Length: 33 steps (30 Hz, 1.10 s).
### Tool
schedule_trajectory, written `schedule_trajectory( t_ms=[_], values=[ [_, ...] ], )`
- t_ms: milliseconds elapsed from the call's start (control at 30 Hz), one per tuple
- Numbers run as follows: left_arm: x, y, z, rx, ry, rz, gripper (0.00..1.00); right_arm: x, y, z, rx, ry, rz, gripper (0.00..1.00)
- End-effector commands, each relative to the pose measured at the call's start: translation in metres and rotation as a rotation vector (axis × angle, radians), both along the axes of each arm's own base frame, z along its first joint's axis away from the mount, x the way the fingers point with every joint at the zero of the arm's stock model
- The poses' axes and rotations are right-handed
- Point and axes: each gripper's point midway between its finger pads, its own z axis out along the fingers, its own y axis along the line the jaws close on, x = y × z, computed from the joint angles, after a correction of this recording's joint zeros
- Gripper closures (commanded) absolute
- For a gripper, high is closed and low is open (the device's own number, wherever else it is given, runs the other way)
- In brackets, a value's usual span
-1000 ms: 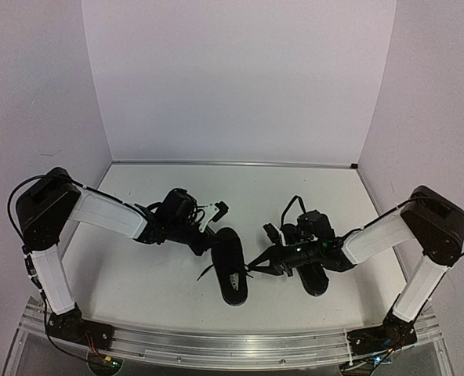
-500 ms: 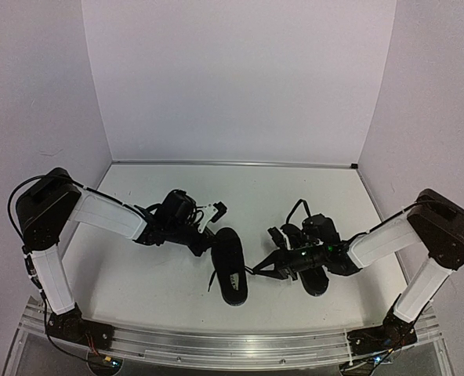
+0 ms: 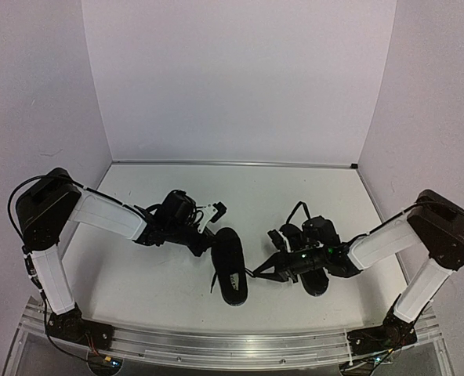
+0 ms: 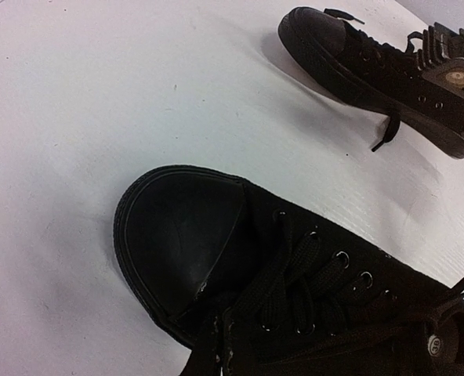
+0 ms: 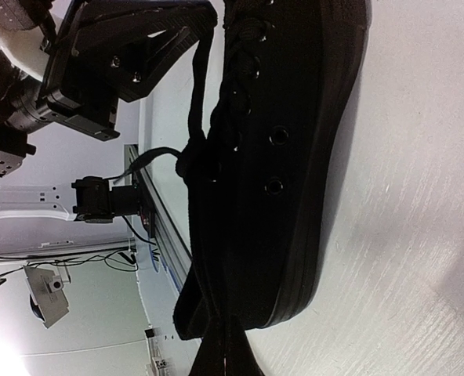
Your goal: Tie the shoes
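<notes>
White table [image 3: 138, 282], black shoe [image 3: 232, 266] near its middle, second black shoe [image 4: 338, 51] beside it

This is looking like a robotics lab test cell, not anybody's home. Plain white panels [image 3: 232, 86] are boxing in a bare white tabletop [image 3: 146, 290], an aluminium rail [image 3: 232, 343] is running along the near edge, and loose cables [image 5: 114, 255] are hanging around behind it in the right wrist view.
</notes>
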Motion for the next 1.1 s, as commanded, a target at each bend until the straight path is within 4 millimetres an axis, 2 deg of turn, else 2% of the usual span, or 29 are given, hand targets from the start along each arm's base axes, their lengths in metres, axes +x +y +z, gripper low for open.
schedule_trajectory(
  t_ms=[0, 233, 400, 467, 600, 667, 800, 867, 933, 1067],
  values=[
    [0.015, 0.008, 0.009, 0.007, -0.058, 0.046, 1.00, -0.008, -0.003, 0.003, 0.006, 0.000, 0.009, 1.00],
    [0.015, 0.006, 0.008, 0.010, -0.057, 0.034, 1.00, -0.007, 0.002, 0.001, -0.002, -0.007, 0.023, 1.00],
    [0.008, 0.001, 0.024, -0.035, -0.071, -0.014, 1.00, -0.004, 0.016, 0.005, -0.002, -0.028, 0.074, 1.00],
    [0.004, 0.000, 0.030, -0.051, -0.075, -0.030, 0.90, -0.001, 0.019, 0.006, -0.014, -0.038, 0.086, 0.97],
    [0.003, 0.007, 0.048, -0.080, -0.104, -0.008, 0.69, 0.005, 0.019, 0.013, -0.028, -0.065, 0.088, 0.76],
    [0.006, 0.014, 0.055, -0.078, -0.125, 0.023, 0.58, 0.007, 0.015, 0.017, -0.031, -0.075, 0.084, 0.64],
    [0.008, 0.031, 0.067, -0.087, -0.145, 0.068, 0.44, 0.015, -0.003, 0.031, -0.044, -0.112, 0.051, 0.55],
    [0.006, 0.040, 0.073, -0.089, -0.151, 0.069, 0.40, 0.023, -0.016, 0.038, -0.056, -0.135, 0.022, 0.47],
    [-0.009, 0.040, 0.074, -0.081, -0.153, -0.011, 0.39, 0.032, -0.024, 0.044, -0.073, -0.170, 0.002, 0.43],
    [-0.041, 0.034, 0.069, -0.093, -0.117, -0.193, 0.39, 0.039, -0.023, 0.032, -0.128, -0.172, 0.033, 0.50]
  ],
)
